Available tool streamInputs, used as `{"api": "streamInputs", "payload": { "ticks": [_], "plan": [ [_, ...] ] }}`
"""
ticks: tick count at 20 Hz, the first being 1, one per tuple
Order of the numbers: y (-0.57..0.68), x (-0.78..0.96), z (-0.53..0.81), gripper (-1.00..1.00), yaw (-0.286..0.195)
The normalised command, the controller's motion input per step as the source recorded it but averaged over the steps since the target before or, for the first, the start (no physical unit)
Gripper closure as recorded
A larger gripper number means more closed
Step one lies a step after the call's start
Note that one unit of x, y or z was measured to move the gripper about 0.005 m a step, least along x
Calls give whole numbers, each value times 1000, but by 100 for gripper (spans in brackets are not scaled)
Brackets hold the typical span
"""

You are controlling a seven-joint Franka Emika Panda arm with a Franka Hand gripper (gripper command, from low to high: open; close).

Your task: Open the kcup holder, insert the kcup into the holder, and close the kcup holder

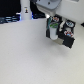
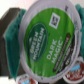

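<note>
Gripper [image 1: 53, 31] pinches the kcup [image 2: 46, 36], lid facing the wrist camera. It hangs at the front left of the holder [image 1: 66, 39] tray's slots, so insertion needs a move over before the drop.

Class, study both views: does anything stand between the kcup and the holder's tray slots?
Nothing visible stands between them. The kcup hangs in the gripper at the front left of the holder. Other pods already sit in its tray; whether a slot is free, the kcup hides.
</note>
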Motion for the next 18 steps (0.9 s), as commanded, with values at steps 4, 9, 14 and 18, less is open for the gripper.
{"api": "streamInputs", "payload": {
  "ticks": [4,9,14,18],
  "plan": [
    [482,-277,250,100,66],
    [440,-359,198,100,93],
    [363,-477,49,100,104],
    [356,-511,-39,100,105]
  ]
}}
